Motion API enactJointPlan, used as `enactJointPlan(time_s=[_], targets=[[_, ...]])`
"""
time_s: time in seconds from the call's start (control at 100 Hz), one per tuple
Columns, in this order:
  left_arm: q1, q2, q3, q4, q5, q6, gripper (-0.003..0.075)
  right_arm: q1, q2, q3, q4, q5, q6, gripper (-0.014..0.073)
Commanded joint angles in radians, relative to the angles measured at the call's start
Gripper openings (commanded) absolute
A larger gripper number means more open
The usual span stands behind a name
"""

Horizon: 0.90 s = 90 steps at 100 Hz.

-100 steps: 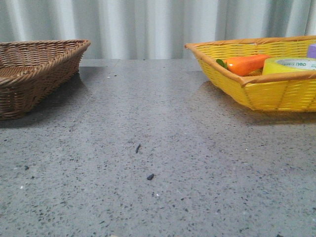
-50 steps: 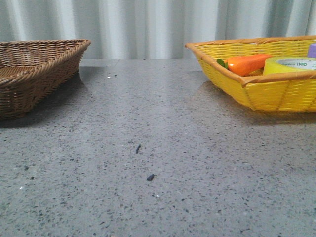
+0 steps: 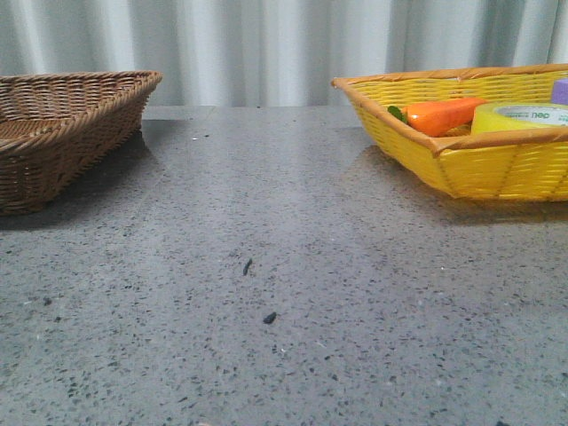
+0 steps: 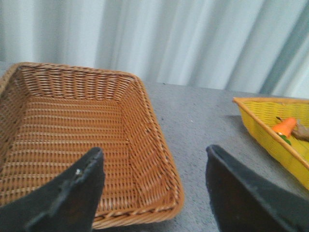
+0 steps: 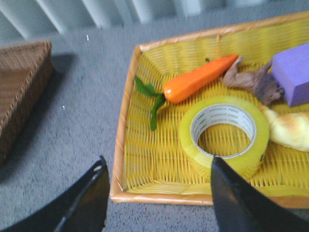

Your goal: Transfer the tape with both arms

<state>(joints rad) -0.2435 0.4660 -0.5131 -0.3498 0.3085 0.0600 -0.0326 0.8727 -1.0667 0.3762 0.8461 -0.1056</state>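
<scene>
The tape [image 5: 225, 134], a wide yellow-green roll with a white inner ring, lies flat in the yellow basket [image 5: 126, 123] beside an orange carrot [image 5: 199, 79]. In the front view the tape [image 3: 522, 116] shows at the right, behind the basket's near wall [image 3: 497, 169]. My right gripper [image 5: 157, 180] is open and empty, hovering above the basket's near corner, one finger overlapping the roll's edge in the view. My left gripper [image 4: 153, 171] is open and empty above the near corner of the brown basket [image 4: 72, 140]. Neither gripper shows in the front view.
The yellow basket also holds a purple block [image 5: 293, 72], a dried brownish piece [image 5: 251, 79] and a pale yellow item [image 5: 292, 129]. The brown wicker basket [image 3: 62, 133] stands at the table's left. Grey speckled tabletop [image 3: 284, 293] lies between the baskets. A curtain hangs behind.
</scene>
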Motion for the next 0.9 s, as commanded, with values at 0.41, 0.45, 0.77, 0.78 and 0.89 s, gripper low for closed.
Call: enactJointPlan(time_s=[0.41, 0.45, 0.77, 0.78, 0.89], targets=[[-0.044, 0.012, -0.039, -0.008, -0.055, 0.004, 0.0426, 0.045, 0.695, -0.401, -0.014, 0.201, -0.026, 0.0400], [-0.044, 0.012, -0.039, -0.008, -0.055, 0.004, 0.0426, 0.045, 0.735, -0.405, -0.014, 0.196, -0.026, 0.0400], [-0.044, 0.012, -0.039, -0.008, -0.024, 0.004, 0.0426, 0.045, 0.826, -0.419, -0.051, 0.164, -0.026, -0.0015], [-0.044, 0.012, -0.039, -0.008, -0.023, 0.004, 0.0426, 0.045, 0.823, -0.423, -0.051, 0.164, -0.026, -0.0037], [-0.044, 0.012, -0.039, -0.008, -0.022, 0.004, 0.0426, 0.045, 0.773, -0.478, -0.045, 0.159, -0.026, -0.0045]])
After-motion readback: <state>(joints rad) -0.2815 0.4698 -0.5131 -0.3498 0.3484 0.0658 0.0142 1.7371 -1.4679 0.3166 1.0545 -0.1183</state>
